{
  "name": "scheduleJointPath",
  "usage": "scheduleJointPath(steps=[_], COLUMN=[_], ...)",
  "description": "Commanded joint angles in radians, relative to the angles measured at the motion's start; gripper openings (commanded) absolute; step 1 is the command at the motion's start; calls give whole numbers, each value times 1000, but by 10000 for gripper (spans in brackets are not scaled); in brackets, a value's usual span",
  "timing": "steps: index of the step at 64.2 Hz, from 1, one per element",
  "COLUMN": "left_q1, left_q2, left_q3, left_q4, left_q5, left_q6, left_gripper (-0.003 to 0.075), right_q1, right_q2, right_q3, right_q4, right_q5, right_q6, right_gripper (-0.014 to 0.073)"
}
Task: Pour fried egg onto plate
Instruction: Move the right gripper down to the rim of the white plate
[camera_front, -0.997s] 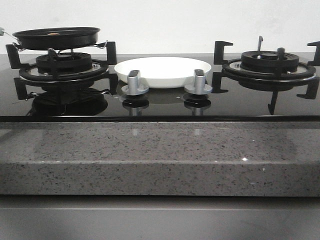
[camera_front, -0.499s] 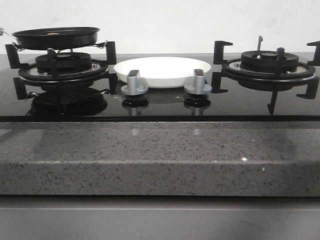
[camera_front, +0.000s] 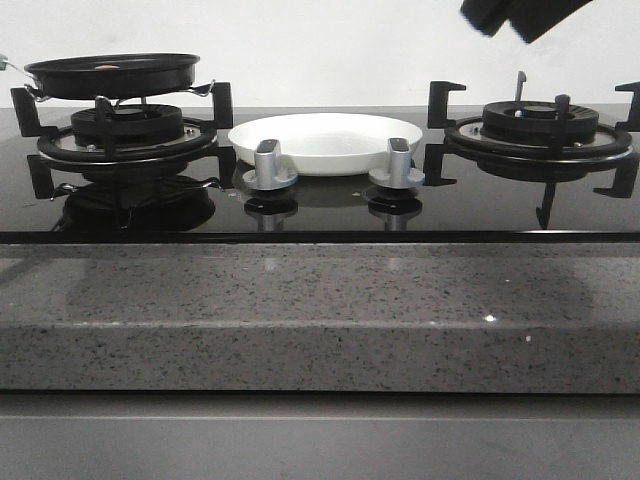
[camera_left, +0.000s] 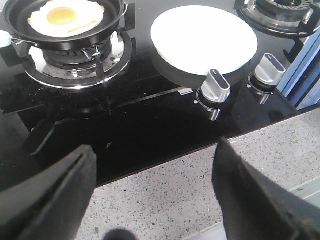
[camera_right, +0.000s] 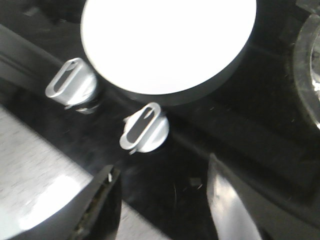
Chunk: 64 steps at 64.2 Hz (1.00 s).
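The fried egg (camera_left: 65, 17), pale with an orange yolk, lies in a black frying pan (camera_left: 65, 31) on the left burner. In the front view the pan (camera_front: 112, 75) sits on that burner's grate and only a sliver of egg shows above its rim. The white plate (camera_front: 325, 140) rests on the glass hob between the two burners, behind the two knobs, with nothing on it (camera_left: 204, 37) (camera_right: 167, 42). My left gripper (camera_left: 155, 150) is open over the stone counter edge, well short of the pan. My right gripper (camera_right: 162, 167) hangs open above the hob near the knobs, holding nothing.
Two silver knobs (camera_front: 270, 165) (camera_front: 397, 163) stand in front of the plate. The right burner (camera_front: 540, 125) carries a black grate with raised prongs. A speckled grey stone counter (camera_front: 320, 310) runs along the front. Part of my right arm (camera_front: 520, 15) shows at the upper right.
A dark part of my right arm has come into the front view at the upper right. Pan, egg and plate have not moved.
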Motion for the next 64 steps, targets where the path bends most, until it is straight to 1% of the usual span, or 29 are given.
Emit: scheduleJointPath(steps=[1, 4, 8, 27, 31, 38, 43, 48, 64], left_q1=[-10, -10, -10, -10, -10, -10, -10, -10, -10], left_q2=[5, 5, 5, 5, 5, 5, 5, 5, 5], left_q3=[-28, -28, -28, -28, -28, -28, -28, -28, -28], left_q4=[-11, -11, -11, -11, -11, -11, -11, -11, -11], left_q5=[-64, -64, -64, -64, -64, -64, -64, -64, -64], left_q6=[-8, -8, -8, -8, -8, -8, -8, -8, -8], left_gripper=[482, 482, 482, 482, 482, 482, 482, 482, 482], right_q1=[18, 27, 28, 26, 26, 26, 26, 22, 9], right_q2=[39, 80, 132, 392, 444, 524, 564, 597, 645], right_q3=[-118, -169, -235, -572, -637, -737, -786, -821, -834], right_q4=[-93, -135, -154, -159, -159, -158, -157, -148, -141], right_q5=[20, 38, 68, 268, 302, 345, 355, 355, 355], right_q6=[86, 125, 164, 279, 298, 324, 325, 330, 330], right_gripper=[410, 410, 410, 407, 387, 327, 301, 294, 294])
